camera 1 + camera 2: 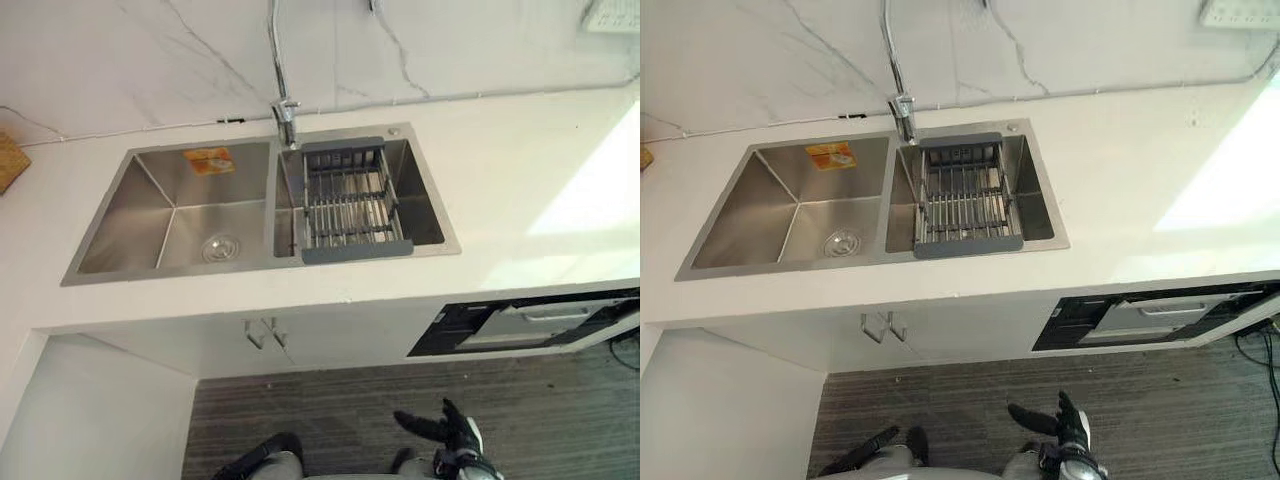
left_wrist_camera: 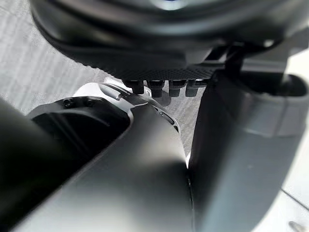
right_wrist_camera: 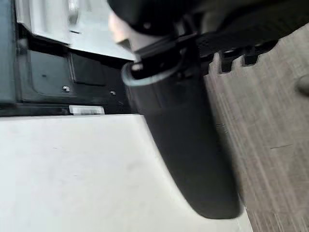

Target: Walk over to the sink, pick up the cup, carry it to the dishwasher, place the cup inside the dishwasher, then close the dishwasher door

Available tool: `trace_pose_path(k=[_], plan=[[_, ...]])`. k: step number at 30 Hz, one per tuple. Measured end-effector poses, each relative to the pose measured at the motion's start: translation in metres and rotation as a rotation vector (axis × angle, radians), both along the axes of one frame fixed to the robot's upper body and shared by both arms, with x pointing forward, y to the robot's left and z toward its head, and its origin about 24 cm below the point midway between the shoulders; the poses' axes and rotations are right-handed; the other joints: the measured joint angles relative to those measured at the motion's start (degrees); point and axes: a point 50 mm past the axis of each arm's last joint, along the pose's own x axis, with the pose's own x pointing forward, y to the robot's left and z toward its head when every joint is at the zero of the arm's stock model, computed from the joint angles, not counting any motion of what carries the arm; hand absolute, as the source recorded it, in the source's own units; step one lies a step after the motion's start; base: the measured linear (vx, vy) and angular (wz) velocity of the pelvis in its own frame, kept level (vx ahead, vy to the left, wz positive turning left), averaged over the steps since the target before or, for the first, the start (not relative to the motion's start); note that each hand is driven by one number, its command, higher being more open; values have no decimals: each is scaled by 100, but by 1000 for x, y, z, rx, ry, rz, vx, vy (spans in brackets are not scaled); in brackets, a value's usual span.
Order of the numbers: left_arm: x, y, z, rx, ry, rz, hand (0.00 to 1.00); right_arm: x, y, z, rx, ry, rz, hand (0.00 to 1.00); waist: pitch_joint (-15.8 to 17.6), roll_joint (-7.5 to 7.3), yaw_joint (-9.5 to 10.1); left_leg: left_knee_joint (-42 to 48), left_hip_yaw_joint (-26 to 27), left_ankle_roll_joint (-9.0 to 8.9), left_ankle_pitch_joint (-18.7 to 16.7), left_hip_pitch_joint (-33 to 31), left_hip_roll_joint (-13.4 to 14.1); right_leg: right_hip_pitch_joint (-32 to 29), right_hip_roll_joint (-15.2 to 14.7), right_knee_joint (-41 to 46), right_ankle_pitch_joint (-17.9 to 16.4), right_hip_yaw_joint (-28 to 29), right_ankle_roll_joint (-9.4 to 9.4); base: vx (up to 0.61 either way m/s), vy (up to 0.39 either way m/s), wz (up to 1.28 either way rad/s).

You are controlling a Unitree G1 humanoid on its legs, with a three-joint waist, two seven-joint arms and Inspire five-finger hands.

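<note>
Looking down from the robot's head, a white bench [image 1: 520, 170] carries a steel double sink [image 1: 250, 268] set near its back edge, below a tall tap [image 1: 285, 110]. A grey wire draining rack [image 1: 350, 200] sits across the sink's right basin, and an orange label [image 1: 208, 160] is on the back wall of the left basin. Where the cup is cannot be told. The dishwasher [image 1: 525, 322] sits under the bench's front edge towards the right end, its dark front standing out from the cabinet face with a pale part showing. Both arms hang low over the striped grey floor [image 1: 350, 410], well apart from the bench. The right hand [image 1: 450, 430] is apart, fingers straight and thumb spread, holding nothing. The left hand [image 1: 875, 445] looks relaxed and apart too, empty.
</note>
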Motion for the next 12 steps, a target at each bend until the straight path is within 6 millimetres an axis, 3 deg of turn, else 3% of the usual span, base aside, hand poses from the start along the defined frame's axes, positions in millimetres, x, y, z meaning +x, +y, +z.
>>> trace_pose_path(k=[2,6,7,8,10,12], plan=[[0,3,0,16,5,-9,100,1,1,0,-14,8,5,100,3,-111,27,222,-40,80,-227,8,-84,-247,-291,788,-99,351,-10,-33,71,0],[3,11,3,49,2,-38,100,2,7,-3,3,30,-29,100,-15,-165,-20,276,-414,111,-257,32,12,-483,-252,1440,36,1054,-261,-17,39,42],[4,17,4,63,5,-41,100,0,10,-5,16,53,-32,100,-52,-224,-18,308,-567,73,-239,-67,77,-441,1,1075,20,1414,-254,9,-54,77],[6,24,6,81,5,-45,100,-3,16,-8,40,85,-24,100,-64,-406,-23,315,-726,33,-213,-162,53,-331,84,762,107,1549,-130,17,-82,65],[10,29,7,93,9,-58,100,-5,21,-12,70,149,2,100,-103,-481,33,182,-800,-88,-69,-245,111,-119,274,160,91,1436,-102,60,-136,27],[13,29,7,96,11,-69,100,-5,23,-14,95,191,9,100,-114,-529,72,21,-764,-121,103,-275,65,62,328,-441,57,1305,83,53,-105,-3]])
